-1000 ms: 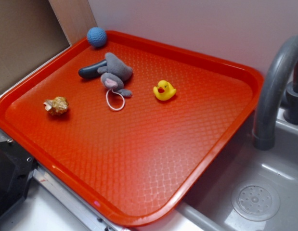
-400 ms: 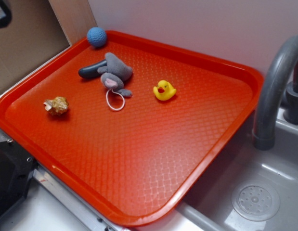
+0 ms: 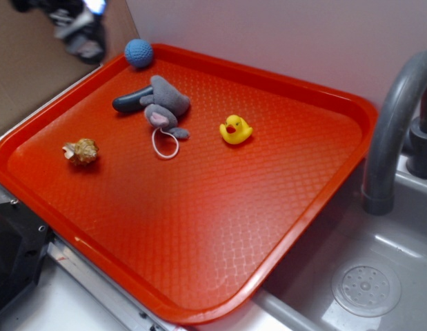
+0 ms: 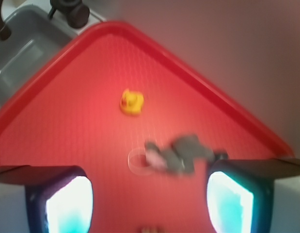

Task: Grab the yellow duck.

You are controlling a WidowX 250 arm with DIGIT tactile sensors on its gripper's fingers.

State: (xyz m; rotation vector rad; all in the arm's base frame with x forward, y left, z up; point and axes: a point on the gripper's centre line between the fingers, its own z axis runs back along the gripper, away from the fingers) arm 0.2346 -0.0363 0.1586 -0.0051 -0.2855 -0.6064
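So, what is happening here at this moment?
A robot arm is at the far left corner of the red tray, blurred in the exterior view. Its gripper is open and holds nothing. The yellow duck sits untouched on the tray, apart from the grey plush mouse, the blue ball and the tan shell-like object. A sink is beside the tray.

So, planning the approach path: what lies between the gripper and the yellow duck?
In the wrist view, the grey plush toy lies between the open gripper and the yellow duck, slightly right of the direct line.
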